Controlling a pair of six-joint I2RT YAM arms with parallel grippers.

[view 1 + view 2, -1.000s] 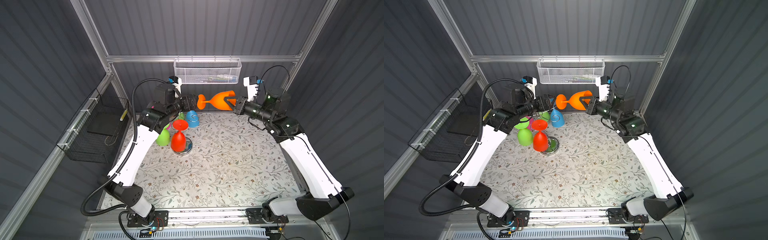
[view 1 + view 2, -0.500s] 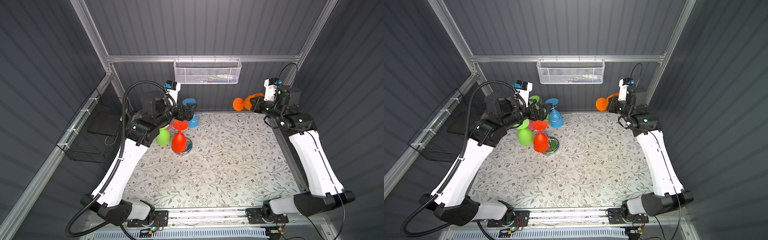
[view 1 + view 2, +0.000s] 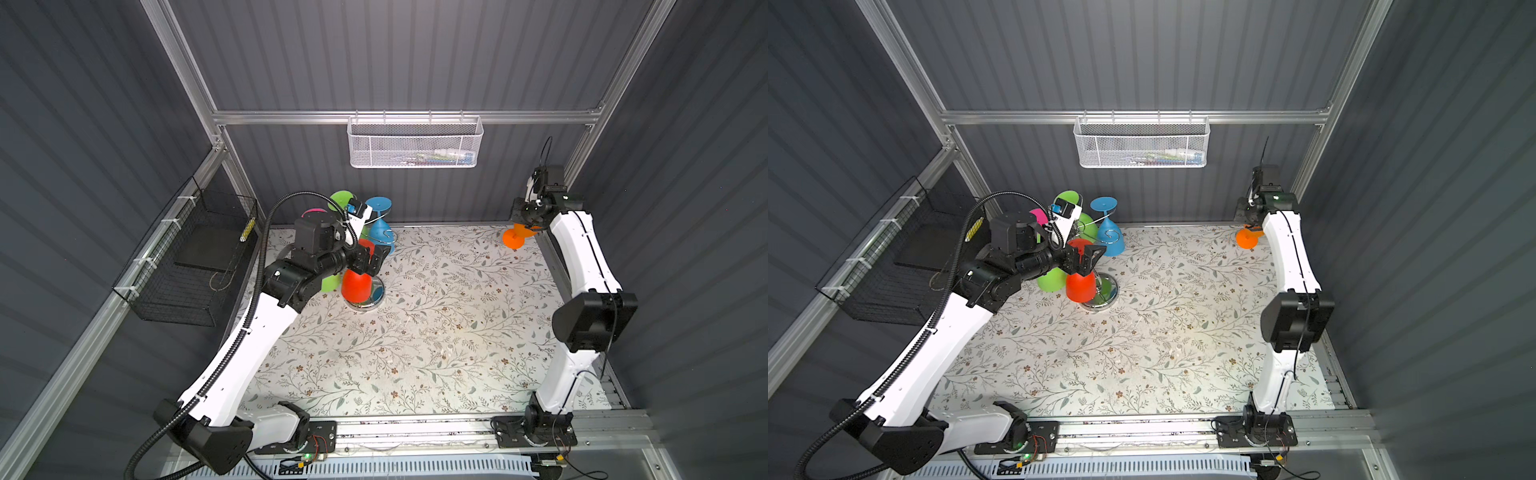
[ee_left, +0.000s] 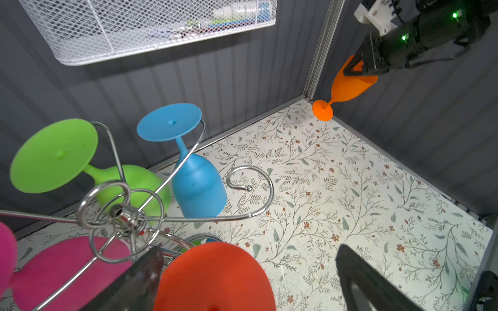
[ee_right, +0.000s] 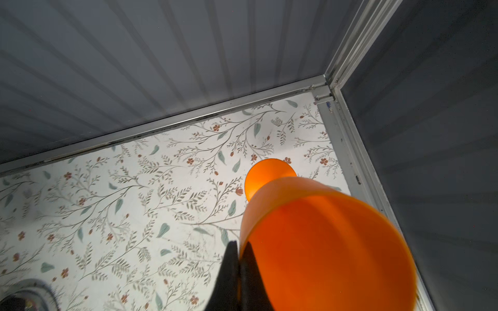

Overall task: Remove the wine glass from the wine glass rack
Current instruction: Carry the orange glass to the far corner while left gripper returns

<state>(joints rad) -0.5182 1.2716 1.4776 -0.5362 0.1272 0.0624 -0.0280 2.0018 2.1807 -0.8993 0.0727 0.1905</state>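
Both top views: orange wine glass (image 3: 515,237) upper right, apart from wine glass rack (image 3: 377,293) left of centre; right jaws pinch its rim; left jaws spread by red glass (image 3: 356,286). Left wrist: red glass (image 4: 215,277) foot btwn spread jaws, bottom. Right wrist: jaws pinch orange wine glass (image 5: 323,242) rim.

Floral tabletop (image 3: 436,332), wine glass rack (image 3: 375,296) standing back left
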